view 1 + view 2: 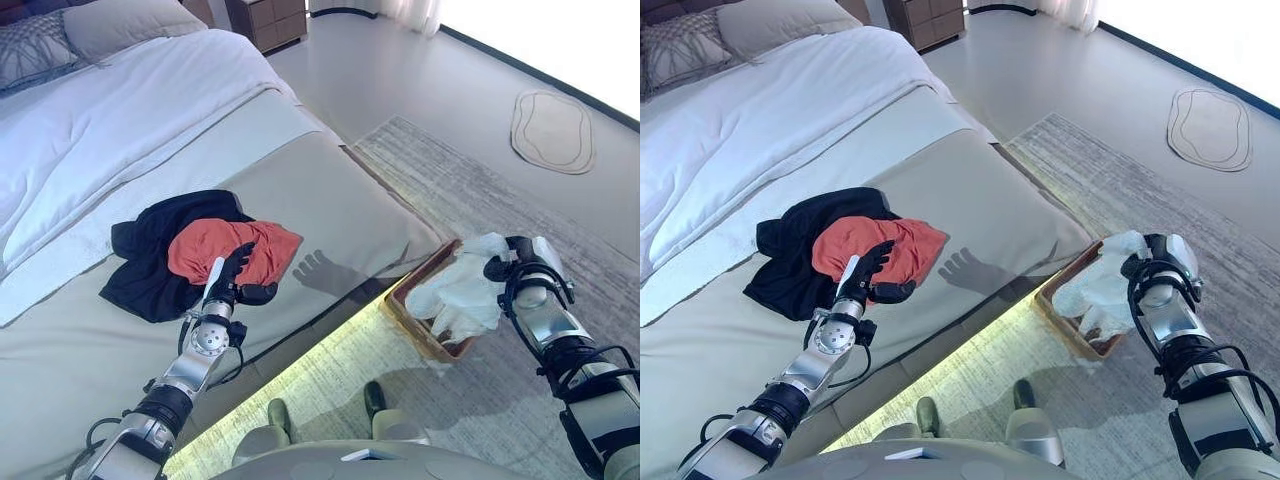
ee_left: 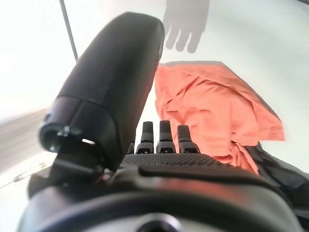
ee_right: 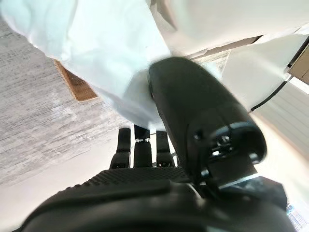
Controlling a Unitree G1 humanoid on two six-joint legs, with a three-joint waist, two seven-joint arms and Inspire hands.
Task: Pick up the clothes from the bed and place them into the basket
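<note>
Two garments mid-transfer, one at each end of the bed's edge

Left robot hand (image 1: 236, 272) hovers, fingers spread, above the orange garment (image 1: 215, 246) atop the black one (image 1: 150, 255), which could drag along; right robot hand (image 1: 520, 270) clutches white clothing (image 1: 455, 290) over the basket (image 1: 412, 322), where overhang may spill beside it.

Basket (image 1: 432, 340) interior mostly hidden under white garment (image 1: 462, 288).

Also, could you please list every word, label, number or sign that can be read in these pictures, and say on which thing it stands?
None: no readable text shows in any view.
The orange garment, black garment, white cloth in the right hand, basket and bed carry no visible print.
The left hand shows no label either.
</note>
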